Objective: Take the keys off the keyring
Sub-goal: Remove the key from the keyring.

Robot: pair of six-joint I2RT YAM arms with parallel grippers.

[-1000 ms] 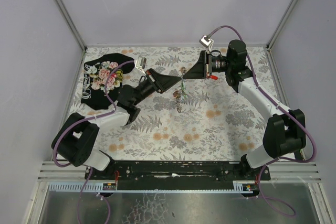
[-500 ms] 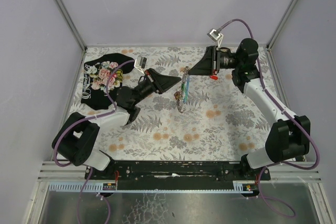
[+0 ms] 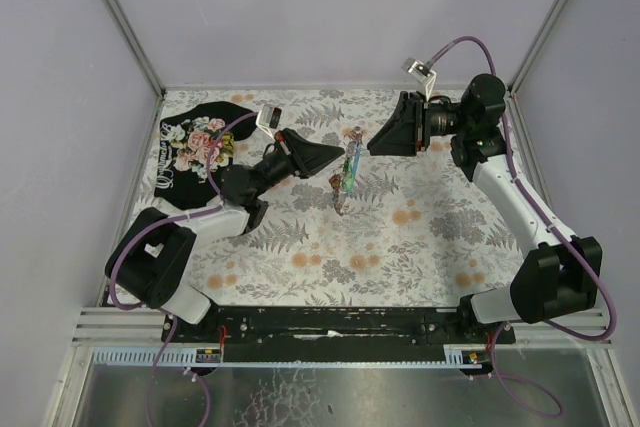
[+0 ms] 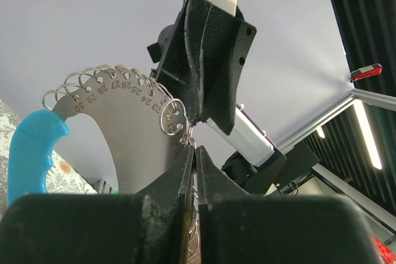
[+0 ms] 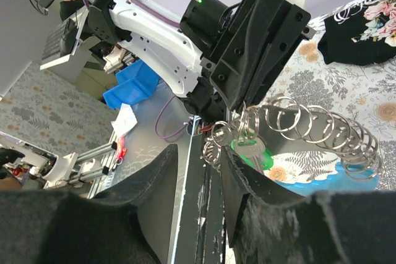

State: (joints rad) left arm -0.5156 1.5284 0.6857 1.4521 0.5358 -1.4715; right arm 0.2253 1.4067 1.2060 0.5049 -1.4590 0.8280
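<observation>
Above the floral surface (image 3: 420,237), near its middle, we see the keyring (image 3: 346,175) hanging: a curved grey numbered fob (image 4: 124,146) with a blue tip, many small rings (image 5: 309,125) and a green-headed key (image 5: 252,151). Our left fingers (image 4: 173,180) clamp its ring; our right fingers (image 5: 154,177) stand apart, near it.

Silver keyring (image 4: 133,146) with light-blue tip; green key (image 5: 262,157); black floral cloth (image 3: 190,142).
</observation>
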